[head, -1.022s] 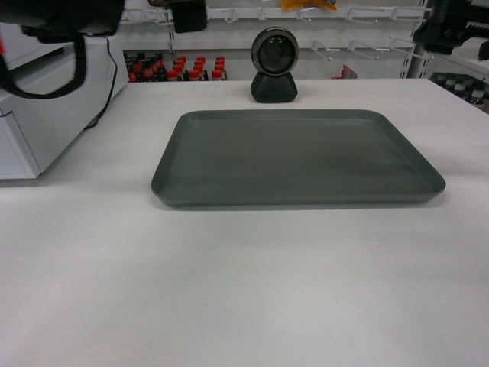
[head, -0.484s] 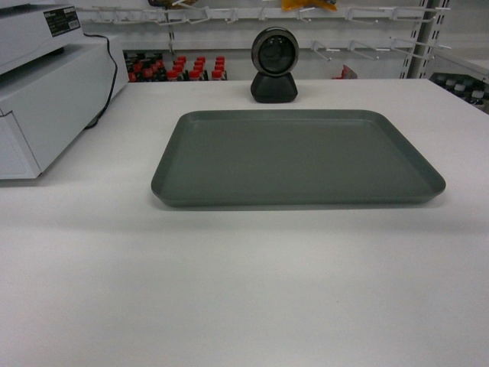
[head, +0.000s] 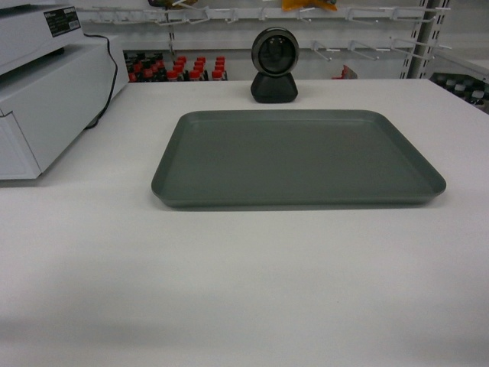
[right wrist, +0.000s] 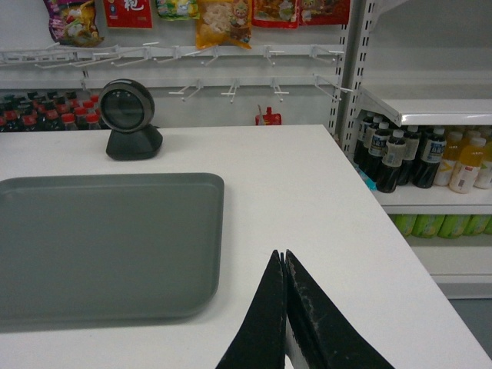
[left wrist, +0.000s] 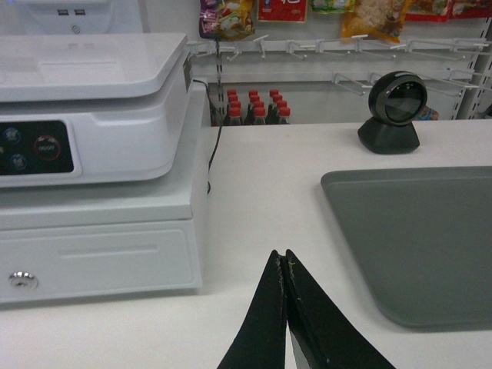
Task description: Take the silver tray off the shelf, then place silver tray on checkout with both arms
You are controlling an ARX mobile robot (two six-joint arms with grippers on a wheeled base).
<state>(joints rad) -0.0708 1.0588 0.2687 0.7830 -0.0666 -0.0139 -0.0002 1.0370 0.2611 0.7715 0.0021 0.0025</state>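
Nearest, in each wrist view: the thin black left gripper (left wrist: 285, 260), jaws pressed together on nothing, tips above bare counter between the register and the tray's left edge. The thin black right gripper (right wrist: 284, 260) likewise has its jaws together and empty, tips above bare counter just off the tray's right edge. Neither arm shows in the head view.

Middle: the large rectangular matte dark grey plastic tray (head: 298, 157) lies flat on the broad white smooth checkout counter (head: 229, 283), all four rounded corners down, nothing in it. It is touched by neither gripper. Judged: placement looks done.

Handling, judged: rigid molded plastic, probably light for its span, no flex expected. Matte finish gives fair friction, but the low raised rim is the only purchase for narrow jaws. It is much wider than either gripper, so it needs one pinch on each short-side rim, opposite each other at mid-length, to keep it level.

Left: white boxy cash register (left wrist: 92, 146) with drawer, near the tray.

Far: black round-headed barcode scanner (head: 273, 65) at the counter's back edge; beyond, white shelving with dark bottles (right wrist: 400, 157).
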